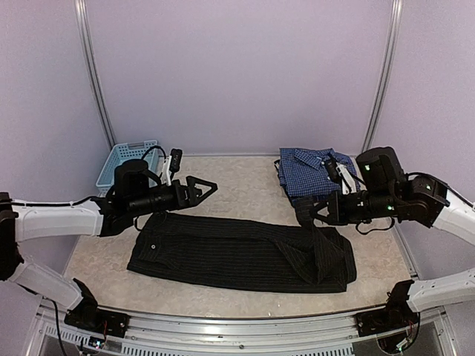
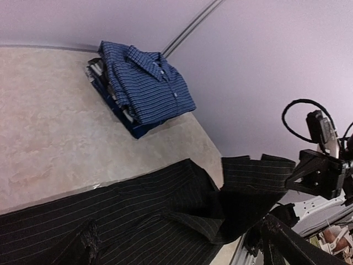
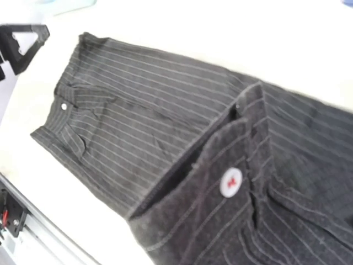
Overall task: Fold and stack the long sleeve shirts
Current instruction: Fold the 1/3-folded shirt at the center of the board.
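Lilac walls (image 1: 237, 74) enclose a beige marbled table (image 1: 245, 185) under even light.

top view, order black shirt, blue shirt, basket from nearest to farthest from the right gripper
1. black shirt: front centre, its right end pinched in the right gripper
2. blue shirt: just behind the gripper, back right
3. basket: far side, back left
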Tool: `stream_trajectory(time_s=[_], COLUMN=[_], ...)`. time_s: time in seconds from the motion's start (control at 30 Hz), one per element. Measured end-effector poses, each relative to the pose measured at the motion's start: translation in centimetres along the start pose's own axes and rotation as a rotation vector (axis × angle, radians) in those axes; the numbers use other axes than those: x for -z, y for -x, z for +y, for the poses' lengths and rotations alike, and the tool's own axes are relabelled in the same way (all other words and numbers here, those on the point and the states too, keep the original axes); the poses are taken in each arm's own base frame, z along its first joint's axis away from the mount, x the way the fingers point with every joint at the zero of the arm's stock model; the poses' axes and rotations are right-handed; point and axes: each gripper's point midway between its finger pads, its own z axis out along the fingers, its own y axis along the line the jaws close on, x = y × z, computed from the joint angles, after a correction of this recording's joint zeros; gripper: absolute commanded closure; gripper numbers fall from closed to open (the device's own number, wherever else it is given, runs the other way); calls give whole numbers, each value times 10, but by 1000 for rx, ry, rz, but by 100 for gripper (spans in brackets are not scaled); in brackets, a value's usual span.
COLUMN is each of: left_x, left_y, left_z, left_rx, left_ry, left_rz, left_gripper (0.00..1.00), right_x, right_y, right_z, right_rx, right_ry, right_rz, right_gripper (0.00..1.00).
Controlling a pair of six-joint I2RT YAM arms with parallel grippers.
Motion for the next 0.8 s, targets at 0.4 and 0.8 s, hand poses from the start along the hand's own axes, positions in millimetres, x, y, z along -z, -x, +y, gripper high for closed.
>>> stream_trajectory(time_s=[0.4,0.8], left_x=[-62,-105], left_y=[1,-64], left_z=[-96,-97], left_rx=[106,496], left_ry=[-260,-374], left_rz=[121,423], left_gripper=[4,10], right_x=[-46,-59], right_y=[16,17], right_z=[24,37], right_rx=[165,286], right_ry=[73,114], right_rz=[-21,-48], right_gripper=[100,100])
